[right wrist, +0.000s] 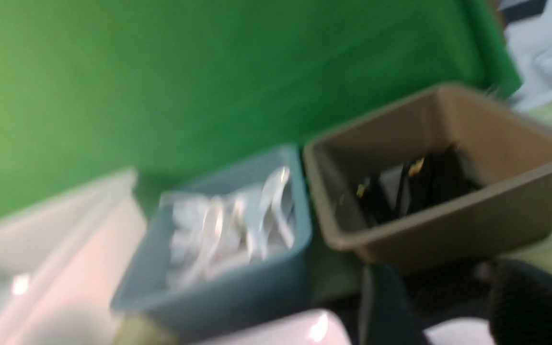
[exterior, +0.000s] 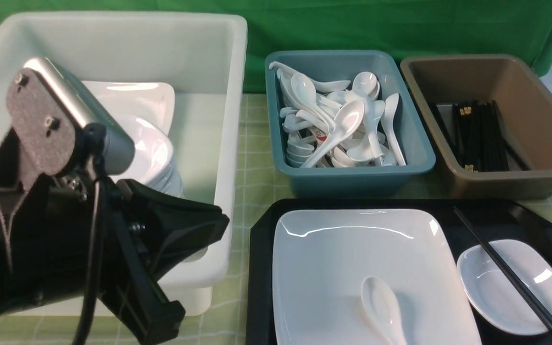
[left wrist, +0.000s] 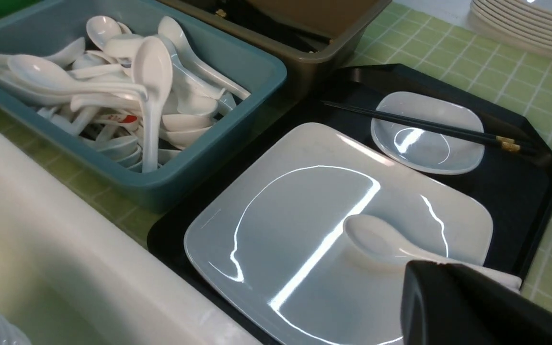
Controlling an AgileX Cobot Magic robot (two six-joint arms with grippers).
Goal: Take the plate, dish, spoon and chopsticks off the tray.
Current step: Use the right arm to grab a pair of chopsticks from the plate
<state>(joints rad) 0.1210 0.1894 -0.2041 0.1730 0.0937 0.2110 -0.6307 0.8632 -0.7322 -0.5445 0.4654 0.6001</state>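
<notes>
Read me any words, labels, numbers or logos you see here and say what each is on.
No text can be read in any view.
Red mark among the spoons in the teal bin: too small to read.
Plate, dish, tray: nothing printed shows.

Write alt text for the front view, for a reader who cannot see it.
A black tray at lower right holds a white plate with a spoon on it and a small dish with black chopsticks laid across it. Behind are a teal bin of spoons and a brown bin of more chopsticks; a white tub and the left arm fill the left.
</notes>
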